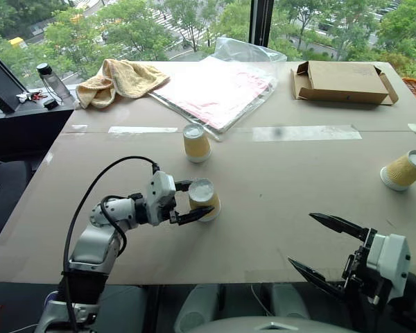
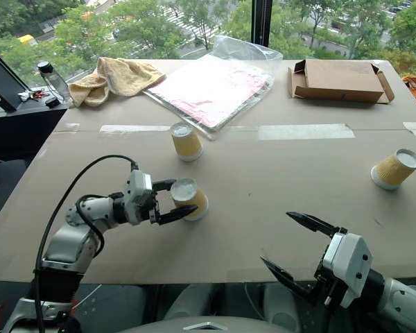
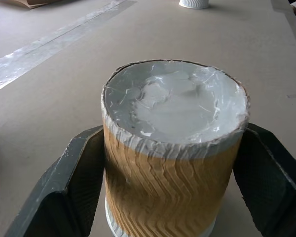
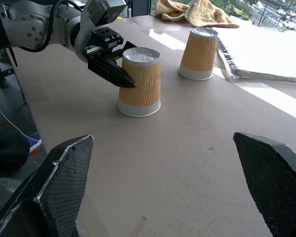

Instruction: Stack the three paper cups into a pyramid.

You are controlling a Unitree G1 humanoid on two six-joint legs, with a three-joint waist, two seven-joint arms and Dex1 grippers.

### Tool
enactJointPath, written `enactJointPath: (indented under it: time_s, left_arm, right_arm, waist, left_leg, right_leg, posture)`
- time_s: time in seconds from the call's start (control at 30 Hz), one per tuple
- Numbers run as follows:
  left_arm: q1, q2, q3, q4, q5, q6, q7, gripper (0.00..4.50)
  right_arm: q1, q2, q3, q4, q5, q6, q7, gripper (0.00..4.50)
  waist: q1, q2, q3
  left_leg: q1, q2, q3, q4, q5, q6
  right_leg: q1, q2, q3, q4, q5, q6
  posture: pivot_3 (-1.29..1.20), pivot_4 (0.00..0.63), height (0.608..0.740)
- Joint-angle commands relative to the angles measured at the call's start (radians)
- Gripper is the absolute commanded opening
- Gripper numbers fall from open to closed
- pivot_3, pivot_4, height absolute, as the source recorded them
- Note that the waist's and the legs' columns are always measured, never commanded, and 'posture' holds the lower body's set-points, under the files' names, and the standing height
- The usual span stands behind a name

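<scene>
Right gripper (image 1: 329, 244): black two-fingered, 5 o'clock, nearest, jaws spread wide, holding nothing.
Left gripper (image 1: 185, 201): 8 o'clock, fingers clasping the nearest inverted yellow-tan ribbed paper cup (image 1: 204, 200), which stands on the brown table (image 1: 277, 194).
Second inverted cup (image 1: 196, 143): 11 o'clock, beyond it, standing alone.
Third cup (image 1: 404, 169): 2 o'clock, well apart, standing upside down.

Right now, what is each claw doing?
Left claw: closed on the nearest paper cup.
Right claw: open, holding nothing.
</scene>
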State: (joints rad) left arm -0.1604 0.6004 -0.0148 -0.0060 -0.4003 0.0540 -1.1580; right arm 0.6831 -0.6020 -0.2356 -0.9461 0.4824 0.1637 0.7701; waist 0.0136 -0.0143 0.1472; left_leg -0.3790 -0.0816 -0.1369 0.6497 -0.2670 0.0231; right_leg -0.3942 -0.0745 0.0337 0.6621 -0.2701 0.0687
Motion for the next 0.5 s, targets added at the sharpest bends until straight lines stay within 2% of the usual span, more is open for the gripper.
enactJointPath:
  time_s: [0.03, 0.2, 0.37, 0.5]
  left_arm:
    - [-0.048, -0.030, -0.018, 0.001, -0.016, -0.021, -0.024, 2.38]
    - [-0.184, -0.124, -0.074, -0.024, -0.019, 0.080, 0.033, 2.38]
    - [-0.353, -0.201, -0.175, 0.034, 0.065, 0.213, 0.114, 2.38]
    - [-0.502, -0.341, -0.249, 0.217, 0.151, 0.180, 0.182, 2.38]
  right_arm:
    - [0.024, 0.033, -0.013, -0.026, -0.026, -0.035, -0.035, 4.50]
    - [0.067, 0.134, -0.023, 0.016, -0.093, -0.065, -0.126, 4.50]
    - [0.096, 0.227, -0.041, 0.073, -0.160, -0.117, -0.195, 4.50]
    - [0.101, 0.266, -0.042, 0.091, -0.200, -0.146, -0.234, 4.50]
  waist:
    - [0.001, 0.000, 0.000]
    - [0.007, 0.000, 0.000]
    - [-0.002, 0.000, 0.000]
    - [0.000, 0.000, 0.000]
  left_leg:
    - [0.000, 0.000, 0.000, 0.000, 0.000, 0.000]
    - [-0.001, -0.001, -0.002, 0.001, 0.000, 0.000]
    - [-0.001, -0.002, -0.002, 0.002, 0.001, -0.002]
    - [-0.001, -0.002, -0.002, 0.001, 0.002, -0.003]
  right_leg:
    - [0.000, 0.000, 0.000, 0.000, 0.000, 0.000]
    - [0.000, 0.001, -0.003, 0.000, 0.000, 0.000]
    - [0.001, 0.003, -0.002, 0.001, 0.000, 0.000]
    - [0.000, 0.004, -0.002, 0.001, 0.000, 0.000]
  posture:
    - [0.00, 0.150, 0.740]
    - [0.00, 0.150, 0.740]
    - [0.00, 0.150, 0.740]
    - [0.00, 0.150, 0.740]
